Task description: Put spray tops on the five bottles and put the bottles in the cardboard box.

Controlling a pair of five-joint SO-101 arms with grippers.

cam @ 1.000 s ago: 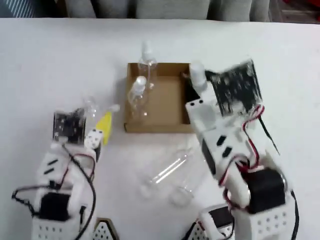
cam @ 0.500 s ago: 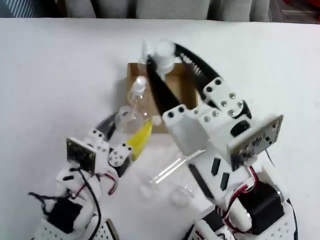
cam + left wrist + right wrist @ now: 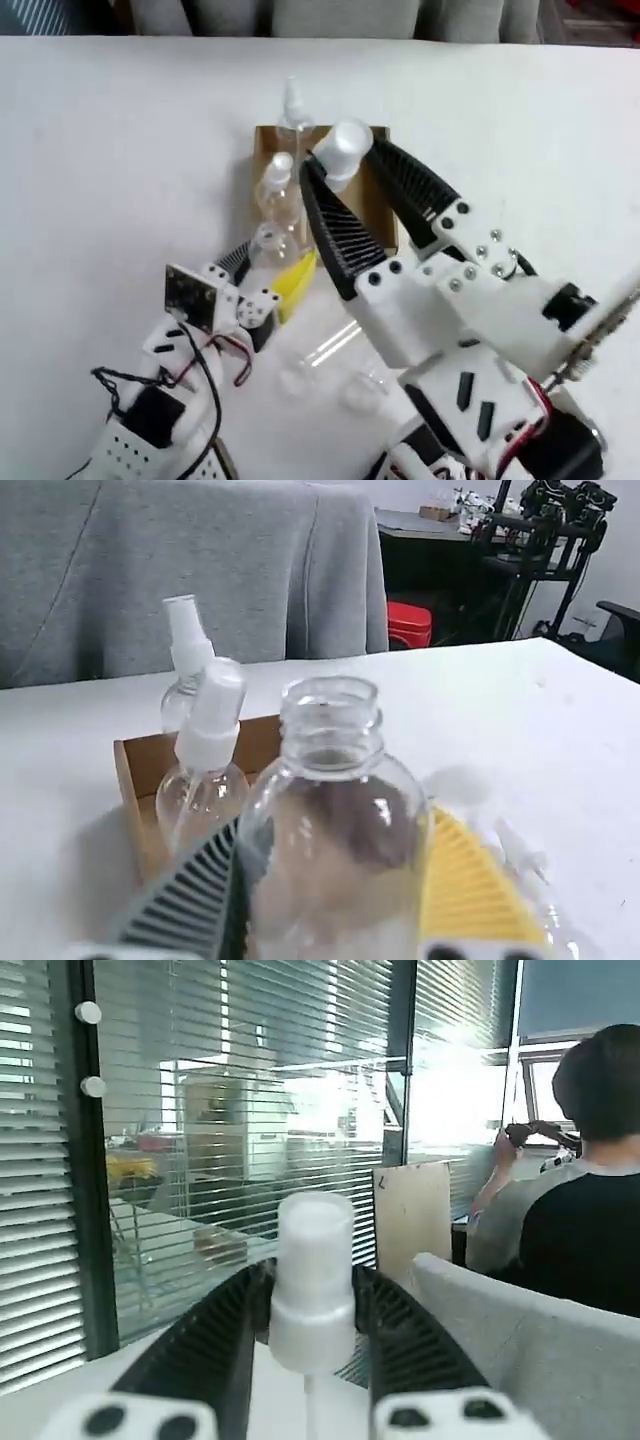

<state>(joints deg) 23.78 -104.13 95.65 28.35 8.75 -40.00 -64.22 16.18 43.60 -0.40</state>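
Clear round plastic bottle (image 3: 332, 780), neck open and uncapped, stands upright, pinched between the grey and yellow fingers of the left claw (image 3: 335, 865) just above the white desk (image 3: 120, 120), beside the near left corner of the brown cardboard box (image 3: 145, 765). Just past it, a capped clear bottle (image 3: 275, 192) stands inside the box, and another capped bottle (image 3: 293, 108) stands at the far rim; inside or behind, I cannot tell. Two bare clear bottles (image 3: 335, 352) lie on the desk nearer the arms. To the right, the right claw (image 3: 313, 1278) is clamped on a white spray top (image 3: 347, 140), its thin tube hanging down, held high over the box.

The step in hand looks like capping this bottle. The next move calls for lining the tube up over the open neck, lowering it in and seating the top.

Half a second earlier the top was over the far rim; it has come nearer the bottle, and the left claw has edged its bottle toward the box.
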